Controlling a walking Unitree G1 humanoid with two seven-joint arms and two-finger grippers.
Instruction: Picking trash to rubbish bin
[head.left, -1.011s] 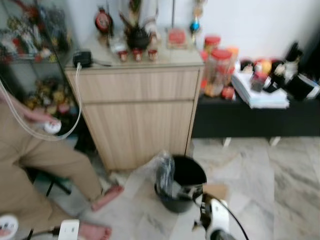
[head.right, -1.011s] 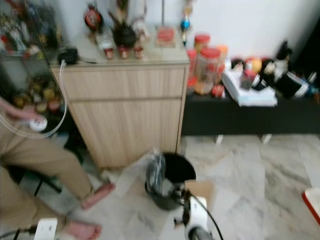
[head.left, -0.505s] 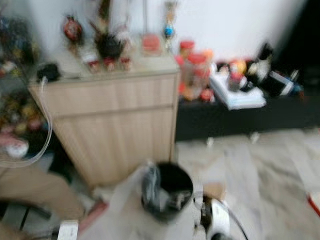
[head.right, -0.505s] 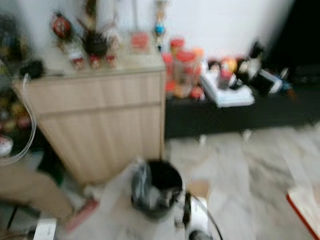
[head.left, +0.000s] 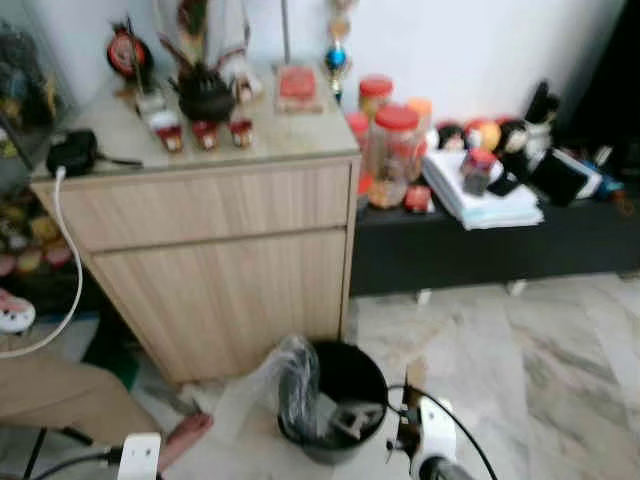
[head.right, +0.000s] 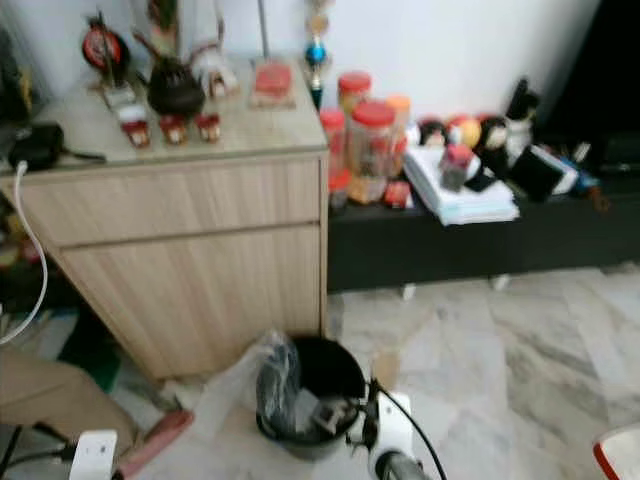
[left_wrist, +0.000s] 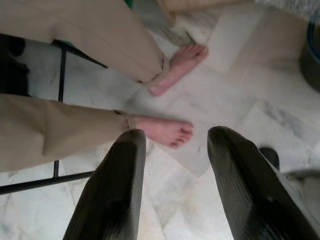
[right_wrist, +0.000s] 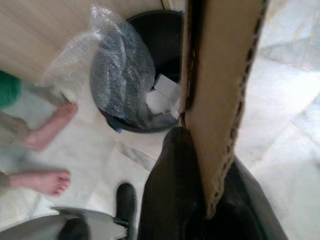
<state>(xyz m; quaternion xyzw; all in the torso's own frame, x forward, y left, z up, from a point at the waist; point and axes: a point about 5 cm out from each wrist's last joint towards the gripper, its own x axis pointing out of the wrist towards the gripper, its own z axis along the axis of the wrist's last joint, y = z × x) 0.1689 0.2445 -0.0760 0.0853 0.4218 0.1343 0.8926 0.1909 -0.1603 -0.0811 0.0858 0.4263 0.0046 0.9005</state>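
While the right gripper (right_wrist: 200, 200) is clamped on cardboard (right_wrist: 220, 95) beside the bin (head.left: 335, 400), the left gripper (left_wrist: 175, 185), jaws apart, is hung over marble floor (head.left: 520, 350) near a person's feet (left_wrist: 162, 131).

**Colours I can see from here**

I see a black bin (head.left: 340, 400) with clear bubble wrap (right_wrist: 117, 70) draped over its rim. The cardboard (right_wrist: 220, 95) is plain brown. The floor (head.left: 540, 360) is grey-veined white marble. The cabinet (head.left: 215, 250) is pale wood grain, and the jars (head.left: 395, 150) have red lids. The person's trousers (left_wrist: 75, 30) are tan.
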